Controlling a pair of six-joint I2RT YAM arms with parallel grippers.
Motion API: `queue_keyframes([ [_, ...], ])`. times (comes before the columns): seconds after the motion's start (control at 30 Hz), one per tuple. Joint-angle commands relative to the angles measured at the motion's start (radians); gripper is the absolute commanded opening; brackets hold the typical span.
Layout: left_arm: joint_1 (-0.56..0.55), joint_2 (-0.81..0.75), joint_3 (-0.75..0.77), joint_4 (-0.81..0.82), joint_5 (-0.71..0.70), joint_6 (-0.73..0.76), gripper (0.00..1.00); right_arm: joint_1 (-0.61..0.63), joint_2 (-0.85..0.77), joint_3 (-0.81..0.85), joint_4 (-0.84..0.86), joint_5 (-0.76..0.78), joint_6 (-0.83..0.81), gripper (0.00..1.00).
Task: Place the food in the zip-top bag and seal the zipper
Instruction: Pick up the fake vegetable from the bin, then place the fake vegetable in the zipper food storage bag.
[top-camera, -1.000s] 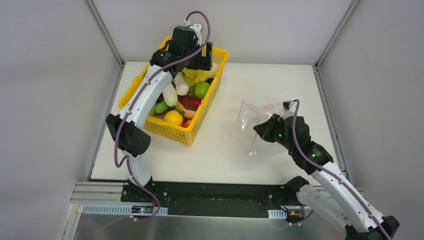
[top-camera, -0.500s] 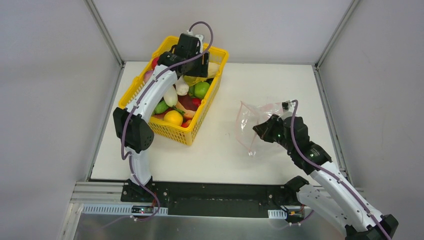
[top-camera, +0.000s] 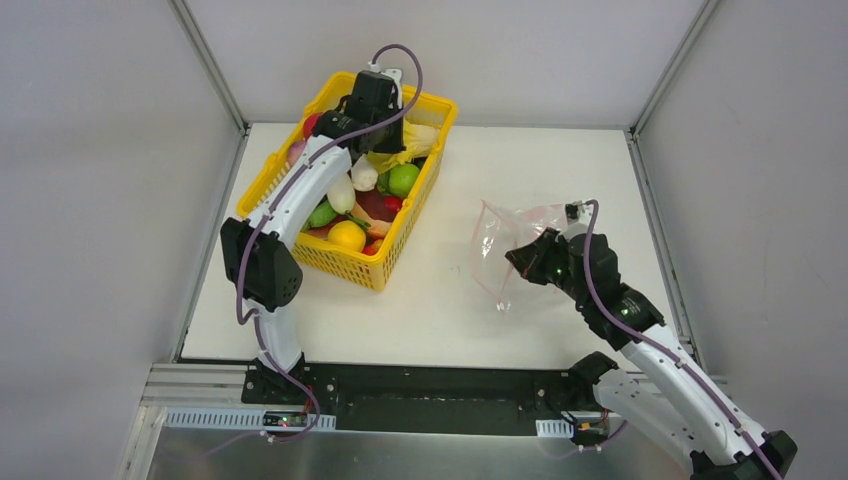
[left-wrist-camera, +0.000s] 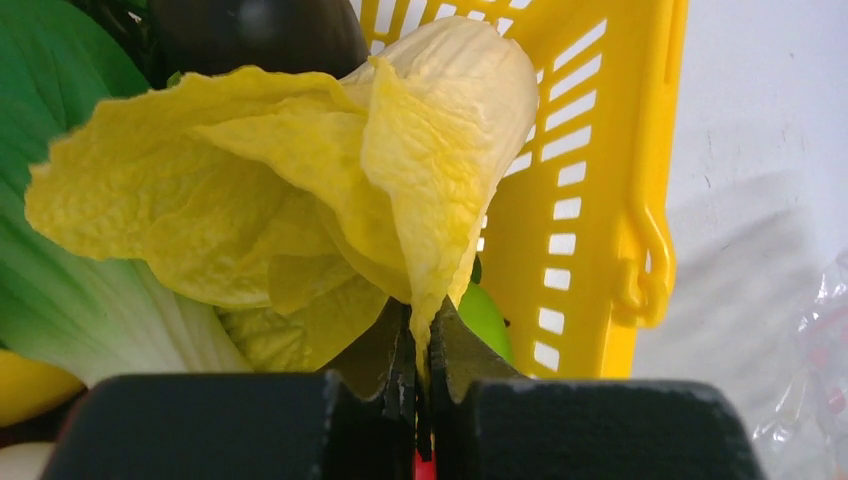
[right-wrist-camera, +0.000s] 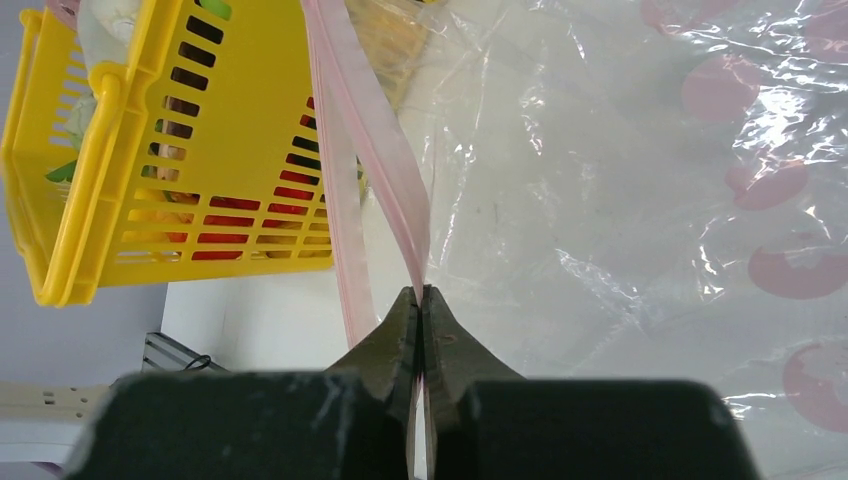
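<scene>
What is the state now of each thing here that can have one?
Left gripper: shut on a leaf of the yellow ruffled plastic cabbage.
Right gripper: shut on the thin pinkish zipper strip.
Clear crinkly plastic zip-top bag: unsealed, mouth parted, no food seen inside.
Yellow mesh plastic basket: upright, holding toy food.

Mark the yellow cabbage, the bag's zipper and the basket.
yellow cabbage (left-wrist-camera: 300, 180): left wrist view, on its ruffled leaf.
zipper (right-wrist-camera: 383, 150): right wrist view, on the pink strip.
basket (top-camera: 335, 262): top external view, on its near mesh wall.
</scene>
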Motion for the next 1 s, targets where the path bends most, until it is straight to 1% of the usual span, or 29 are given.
queue_keyframes([
  [0.0,0.001,-0.160,-0.015,0.064,0.010,0.013,0.00,0.002,-0.022,-0.014,0.026,0.011,0.012,0.01],
  [0.23,0.001,-0.274,0.004,0.035,0.013,0.062,0.00,0.003,-0.033,-0.018,0.025,0.006,0.018,0.01],
  [0.37,0.001,-0.363,-0.017,0.024,0.020,0.075,0.00,0.003,-0.036,-0.020,0.024,0.012,0.022,0.01],
  [0.43,0.001,-0.408,-0.020,-0.013,0.025,0.074,0.00,0.003,-0.037,-0.020,0.029,0.012,0.025,0.01],
  [0.67,-0.023,-0.620,-0.143,-0.063,0.174,0.039,0.00,0.003,-0.038,-0.033,0.060,0.032,0.042,0.00],
  [0.77,-0.061,-0.722,-0.241,-0.021,0.255,0.009,0.00,0.002,-0.043,-0.040,0.081,0.046,0.047,0.00],
  [0.83,-0.107,-0.774,-0.289,-0.013,0.275,0.002,0.00,0.002,-0.046,-0.039,0.085,0.050,0.047,0.00],
  [0.97,-0.251,-0.821,-0.365,-0.017,0.273,-0.003,0.00,0.003,-0.064,-0.040,0.086,0.068,0.048,0.00],
])
